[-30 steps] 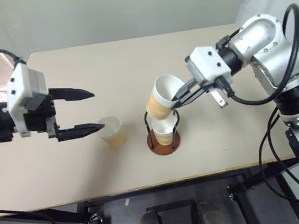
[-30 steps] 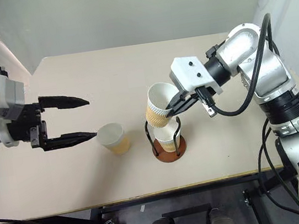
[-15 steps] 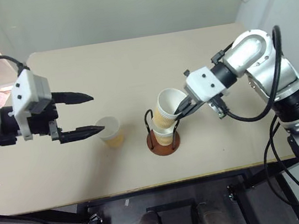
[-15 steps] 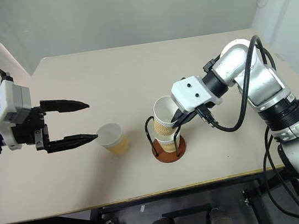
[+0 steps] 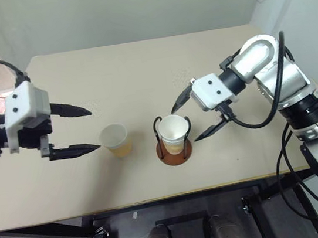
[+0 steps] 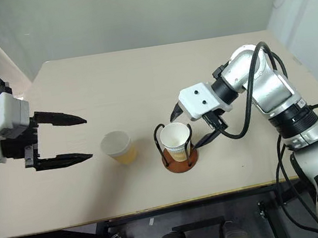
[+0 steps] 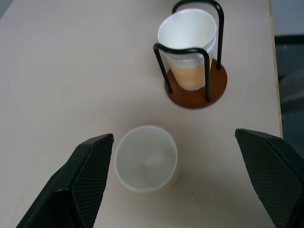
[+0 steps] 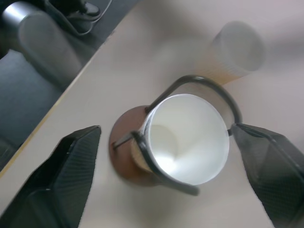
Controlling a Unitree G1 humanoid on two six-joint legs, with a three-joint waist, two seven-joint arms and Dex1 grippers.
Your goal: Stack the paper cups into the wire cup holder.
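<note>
While stacked paper cups (image 5: 173,133) sit in the wire cup holder (image 5: 174,151), right tool (image 5: 196,115) spread wide, empty, left tool (image 5: 79,130) wide, empty

The table (image 5: 141,74) has a smooth, matt beige top, like laminate or painted board. The paper cups (image 5: 173,130) nested in the wire cup holder (image 7: 195,90) and the loose cup (image 5: 115,138) beside it look like matt paper, tan outside and plain white inside, with rolled rims. The holder's base is a smooth reddish-brown disc of slight sheen; its loops are thin black wire, faintly glossy. The left gripper (image 5: 73,131) and the right gripper (image 5: 198,113) have matt black fingers (image 7: 90,166) with finely textured pads, mounted on white plastic housings.
</note>
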